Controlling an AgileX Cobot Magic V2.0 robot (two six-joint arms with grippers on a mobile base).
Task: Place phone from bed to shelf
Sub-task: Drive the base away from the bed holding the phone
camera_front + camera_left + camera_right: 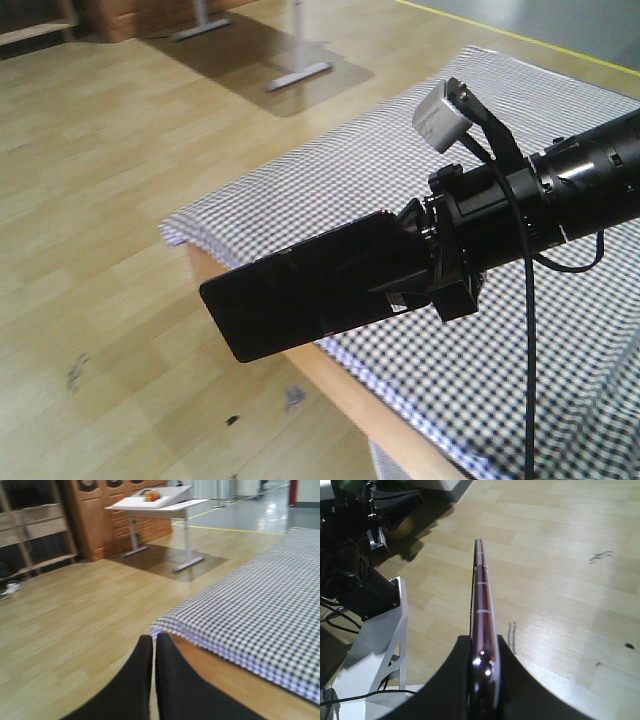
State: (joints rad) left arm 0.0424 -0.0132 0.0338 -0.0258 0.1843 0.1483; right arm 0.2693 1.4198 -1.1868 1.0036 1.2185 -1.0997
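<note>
Pinching the thin, glossy black rectangular phone (pixel 300 295) by one short end, my right pincer (pixel 400 285) has a finger pressed on each flat face. From the right wrist view I see the phone (pixel 481 595) edge-on, its pinkish-gold rim running straight out from between the fingers.

The phone touches nothing else. It hangs in the air at the corner of the large bed (pixel 350 170) with the black-and-white gingham sheet. Most of its length pokes out past the light wooden frame, over the pale plank floor (pixel 120 200).

My left pincer (pixel 154 680) hangs beside the same bed corner with its dark fingers pressed together and nothing between them.

As I judge it, the pick-up is done: the phone is off the bed and firmly held. The carry and the set-down are left. The only likely light wooden shelf (pixel 32 527) I can see is a tiered unit far across the floor, well apart from the bed. I cannot tell for sure that it is the one meant.
</note>
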